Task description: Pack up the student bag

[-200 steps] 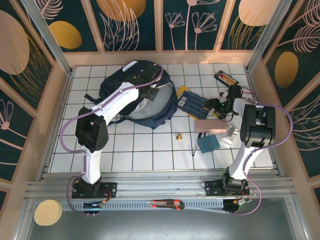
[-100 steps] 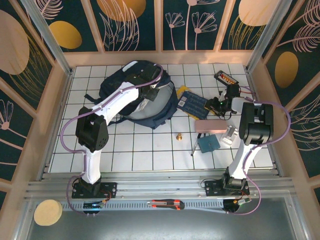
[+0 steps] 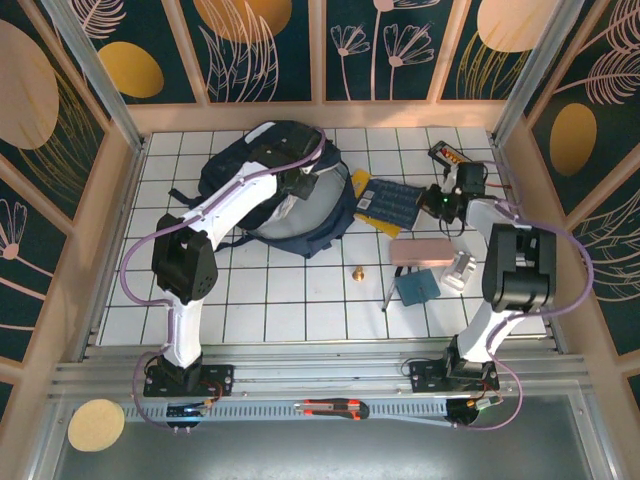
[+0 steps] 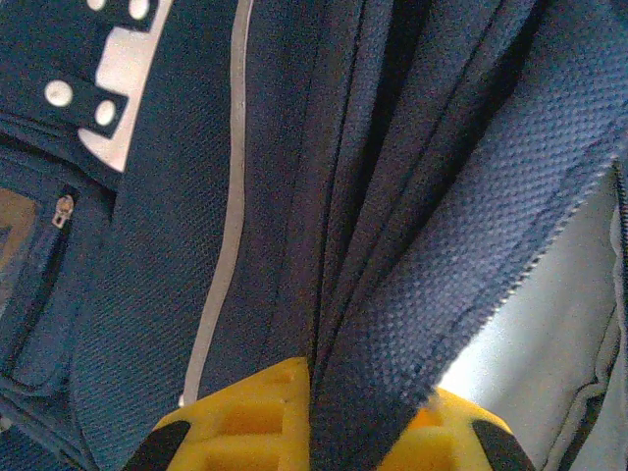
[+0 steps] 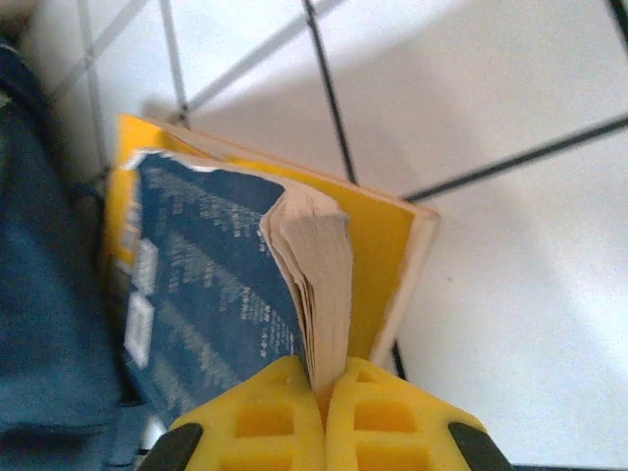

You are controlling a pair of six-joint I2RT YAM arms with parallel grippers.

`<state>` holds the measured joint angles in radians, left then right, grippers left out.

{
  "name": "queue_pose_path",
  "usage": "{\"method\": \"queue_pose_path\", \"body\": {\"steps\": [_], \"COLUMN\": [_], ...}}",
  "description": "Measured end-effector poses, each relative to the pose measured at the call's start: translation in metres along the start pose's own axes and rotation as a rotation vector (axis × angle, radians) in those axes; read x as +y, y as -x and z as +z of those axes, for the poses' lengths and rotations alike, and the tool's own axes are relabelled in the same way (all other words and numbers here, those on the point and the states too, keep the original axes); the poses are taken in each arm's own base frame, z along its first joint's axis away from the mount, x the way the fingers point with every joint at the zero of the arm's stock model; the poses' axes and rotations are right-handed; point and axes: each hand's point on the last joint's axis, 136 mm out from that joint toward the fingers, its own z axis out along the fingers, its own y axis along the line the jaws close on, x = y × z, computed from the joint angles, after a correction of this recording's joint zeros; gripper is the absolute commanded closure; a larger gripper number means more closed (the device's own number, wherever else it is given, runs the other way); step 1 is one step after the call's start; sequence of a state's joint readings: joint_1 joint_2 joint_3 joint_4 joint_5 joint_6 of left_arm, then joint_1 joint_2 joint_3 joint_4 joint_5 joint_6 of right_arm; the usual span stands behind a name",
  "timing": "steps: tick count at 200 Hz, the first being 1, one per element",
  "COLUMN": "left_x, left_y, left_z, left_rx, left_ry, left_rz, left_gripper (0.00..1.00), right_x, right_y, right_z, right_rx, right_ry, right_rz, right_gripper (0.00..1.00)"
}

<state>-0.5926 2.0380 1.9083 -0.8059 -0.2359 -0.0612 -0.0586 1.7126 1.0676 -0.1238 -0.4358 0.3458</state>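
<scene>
**A:** What sits nearest the arm bases?

**B:** On the slotted metal rail there's a utility knife with a red-and-black handle. Off to the left is a flat round disc, cork-coloured.

**A:** And on the white tiled table?

**B:** A small brass cone stands alone. To its right a square teal pad, a pink oblong block and a clear plastic piece cluster close together.

**A:** The right gripper?

**B:** The right gripper is clamped on the book. Its yellow ribbed fingers pinch the fanned, worn pages at one edge. The cover is blue print, scuffed at the corner, and the book's other end is just beside the bag.

**A:** Where's the student bag?

**B:** The student bag lies on the far-left part of the table, a big rounded navy heap with pale grey lining showing at its open mouth. The left gripper is closed on a fold of its coarse woven fabric, next to the zip teeth and a thin pale stripe.

**A:** Beyond that?

**B:** A black handset with orange buttons lies near the far right corner.
</scene>
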Motion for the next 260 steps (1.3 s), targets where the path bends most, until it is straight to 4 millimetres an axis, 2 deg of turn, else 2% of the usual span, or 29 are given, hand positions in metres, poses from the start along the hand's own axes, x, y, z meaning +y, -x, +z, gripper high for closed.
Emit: {"method": "queue_pose_path", "body": {"steps": [30, 59, 107, 132, 150, 171, 187, 226, 260], "left_x": [0.007, 0.012, 0.013, 0.014, 0.015, 0.017, 0.017, 0.012, 0.010], "left_y": [0.009, 0.014, 0.024, 0.036, 0.045, 0.054, 0.058, 0.054, 0.052], "left_z": [-0.009, -0.013, -0.020, -0.030, -0.037, -0.047, -0.052, -0.051, -0.047], "left_rx": [-0.012, -0.014, -0.006, -0.022, -0.035, -0.048, -0.054, -0.033, -0.023], "left_ry": [0.021, 0.039, 0.039, 0.038, 0.035, 0.031, 0.025, 0.005, -0.003], "left_rz": [-0.022, -0.046, -0.083, -0.112, -0.130, -0.145, -0.154, -0.159, -0.162], "left_gripper": [1.00, 1.00, 1.00, 1.00, 1.00, 1.00, 1.00, 1.00, 1.00], "right_x": [0.028, 0.047, 0.101, 0.134, 0.156, 0.176, 0.183, 0.199, 0.226], "right_y": [0.028, 0.040, 0.032, 0.012, -0.008, -0.028, -0.044, -0.065, -0.071], "right_z": [-0.045, -0.075, -0.114, -0.114, -0.102, -0.075, -0.040, 0.052, 0.108], "right_rx": [-0.123, -0.182, -0.191, -0.131, -0.067, 0.007, 0.077, 0.164, 0.166], "right_ry": [0.052, 0.108, 0.269, 0.345, 0.384, 0.416, 0.414, 0.382, 0.390], "right_rz": [-0.045, -0.040, -0.029, -0.021, -0.015, 0.001, 0.032, 0.095, 0.096], "right_gripper": [1.00, 1.00, 1.00, 1.00, 1.00, 1.00, 1.00, 1.00, 1.00]}}
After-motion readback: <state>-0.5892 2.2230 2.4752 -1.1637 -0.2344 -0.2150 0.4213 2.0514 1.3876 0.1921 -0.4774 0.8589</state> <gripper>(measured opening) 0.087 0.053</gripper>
